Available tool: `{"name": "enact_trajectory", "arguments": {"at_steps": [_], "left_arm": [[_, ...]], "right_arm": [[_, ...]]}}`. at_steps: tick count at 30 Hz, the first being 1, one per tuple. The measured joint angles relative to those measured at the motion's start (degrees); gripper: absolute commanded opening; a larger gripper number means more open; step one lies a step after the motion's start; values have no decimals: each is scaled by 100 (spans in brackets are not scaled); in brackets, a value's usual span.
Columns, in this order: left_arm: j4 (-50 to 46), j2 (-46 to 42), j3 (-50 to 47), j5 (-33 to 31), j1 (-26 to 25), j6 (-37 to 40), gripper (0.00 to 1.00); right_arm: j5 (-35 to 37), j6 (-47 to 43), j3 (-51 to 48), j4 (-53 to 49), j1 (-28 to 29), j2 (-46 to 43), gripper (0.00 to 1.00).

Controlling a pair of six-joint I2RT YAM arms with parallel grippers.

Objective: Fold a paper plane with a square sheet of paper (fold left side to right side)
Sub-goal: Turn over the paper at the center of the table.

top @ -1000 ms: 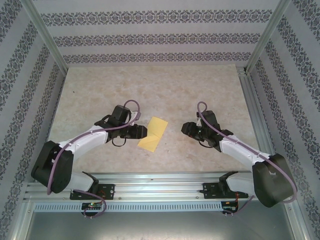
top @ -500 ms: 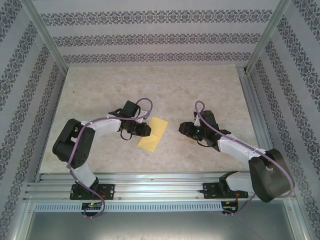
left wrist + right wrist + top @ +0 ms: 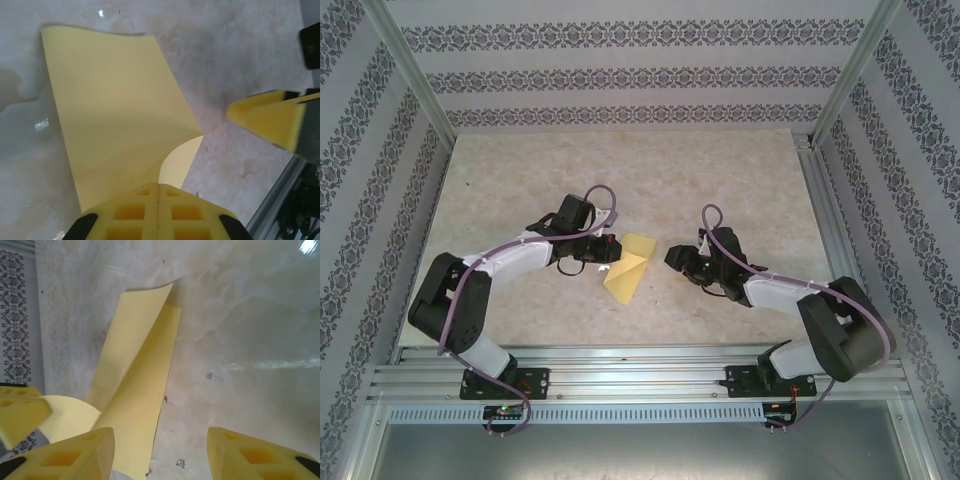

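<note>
Sheet: the square sheet of paper (image 3: 625, 268) lay near the middle of the table (image 3: 620, 170), part-folded, with its left flap raised and curling toward the right.
Flap: seen from the left wrist, the lifted edge ran into the closed pads.
Left gripper (image 3: 610, 250): jaws pressed together, pinching the flap's edge.
Right gripper (image 3: 672, 258): fingers spread, empty, just beside the sheet's right edge; contact with the paper could not be confirmed.
Table: pale, marbled.

Left tool (image 3: 607, 250) clamped on paper sheet (image 3: 625, 277) edge; right tool (image 3: 672, 257) jaws apart; both arms angled inward.
</note>
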Motion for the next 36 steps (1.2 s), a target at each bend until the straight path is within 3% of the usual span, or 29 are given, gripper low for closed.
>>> {"name": "enact_trajectory", "arguments": {"at_steps": [7, 12, 36], "left_arm": [[190, -304, -195, -24, 0, -404, 0], [177, -295, -256, -81, 0, -415, 0], [170, -4, -295, -223, 0, -411, 0]], "right_arm": [[-63, 1364, -63, 2540, 498, 1672, 49], [-55, 1928, -219, 3727, 503, 2162, 48], [52, 2035, -219, 3405, 643, 1600, 51]]}}
